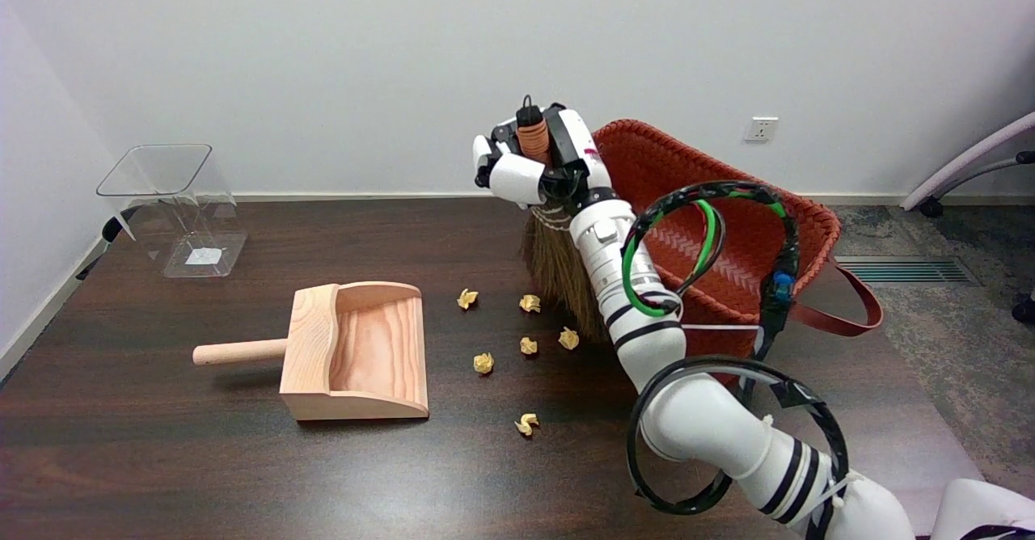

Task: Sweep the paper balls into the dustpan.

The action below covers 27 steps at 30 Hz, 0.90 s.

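The dark wood-grain surface [242, 459] carries everything, its finish glossy enough to throw back ceiling light. At its back right stands a woven rust-red basket [728, 200] with a leather strap, its plaited wall ribbed and stiff. At the back left is a clear plastic container [174, 208], sharp-edged and see-through.

The right hand [534, 160] is raised in front of the basket, its fingers [517, 178] wrapped round the cord-bound handle of a small straw broom [554, 269], which it holds upright with the fanned, coarse bristles touching or just above the surface; which of the two cannot be told.

The wooden dustpan [356, 350] lies left of centre, pale pine with visible grain, round peg handle pointing left and open mouth facing right toward the litter.

Six crumpled yellow paper balls [527, 345] lie scattered between the dustpan's mouth and the broom, none inside yet; one sits apart, nearer the front edge.

The sweep looks barely begun. To do it well, I judge the bristles should stay pressed flat and travel leftward in short, low strokes, gathering the nearest balls first. These light wads will likely skitter on the slick finish, and the unanchored dustpan may slide if pushed hard.
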Each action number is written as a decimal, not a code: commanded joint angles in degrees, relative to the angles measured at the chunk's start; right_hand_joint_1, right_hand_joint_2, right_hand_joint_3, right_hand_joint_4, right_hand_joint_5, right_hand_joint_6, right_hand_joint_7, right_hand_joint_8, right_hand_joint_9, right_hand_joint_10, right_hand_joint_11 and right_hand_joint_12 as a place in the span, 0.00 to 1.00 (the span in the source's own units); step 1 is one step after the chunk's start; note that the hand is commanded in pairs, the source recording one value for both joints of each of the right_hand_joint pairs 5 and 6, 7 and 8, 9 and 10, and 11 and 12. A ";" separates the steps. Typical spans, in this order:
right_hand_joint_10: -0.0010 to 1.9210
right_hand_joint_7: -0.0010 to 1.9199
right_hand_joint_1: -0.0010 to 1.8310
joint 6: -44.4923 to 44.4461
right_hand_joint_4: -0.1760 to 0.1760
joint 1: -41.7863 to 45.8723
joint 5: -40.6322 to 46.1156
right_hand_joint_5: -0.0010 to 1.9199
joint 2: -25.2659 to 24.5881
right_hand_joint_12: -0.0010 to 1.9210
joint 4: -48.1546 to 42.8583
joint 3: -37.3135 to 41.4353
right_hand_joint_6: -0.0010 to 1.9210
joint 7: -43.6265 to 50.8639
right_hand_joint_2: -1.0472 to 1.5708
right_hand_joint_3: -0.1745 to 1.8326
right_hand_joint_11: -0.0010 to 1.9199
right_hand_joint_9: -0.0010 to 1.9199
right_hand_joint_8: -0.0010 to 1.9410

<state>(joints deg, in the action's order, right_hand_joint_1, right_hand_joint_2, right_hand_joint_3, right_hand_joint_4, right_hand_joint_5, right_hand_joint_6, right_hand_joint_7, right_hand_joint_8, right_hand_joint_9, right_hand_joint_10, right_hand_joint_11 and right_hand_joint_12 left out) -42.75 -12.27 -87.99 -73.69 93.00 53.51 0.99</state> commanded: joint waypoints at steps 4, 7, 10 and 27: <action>1.00 1.00 0.60 -4.54 0.50 3.64 -5.22 1.00 -4.44 1.00 -5.66 -0.29 1.00 -6.78 0.76 0.61 1.00 1.00 0.99; 1.00 1.00 0.60 -4.62 0.50 4.03 -6.39 1.00 -5.08 1.00 -6.12 -0.18 1.00 -8.50 0.74 0.62 1.00 1.00 0.99; 1.00 1.00 0.61 -4.70 0.50 4.34 -7.52 1.00 -5.75 1.00 -6.40 0.38 1.00 -8.78 0.73 0.62 1.00 1.00 0.99; 1.00 1.00 0.64 -5.10 0.50 3.43 -20.39 1.00 -7.42 1.00 -9.36 3.78 1.00 -12.99 0.68 0.67 1.00 1.00 0.99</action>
<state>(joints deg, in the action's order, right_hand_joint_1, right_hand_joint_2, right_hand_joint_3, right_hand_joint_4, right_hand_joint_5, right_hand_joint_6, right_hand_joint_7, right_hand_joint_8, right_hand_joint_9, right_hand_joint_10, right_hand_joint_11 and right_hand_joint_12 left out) -46.82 -8.25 -98.53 -79.73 86.46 55.15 -8.37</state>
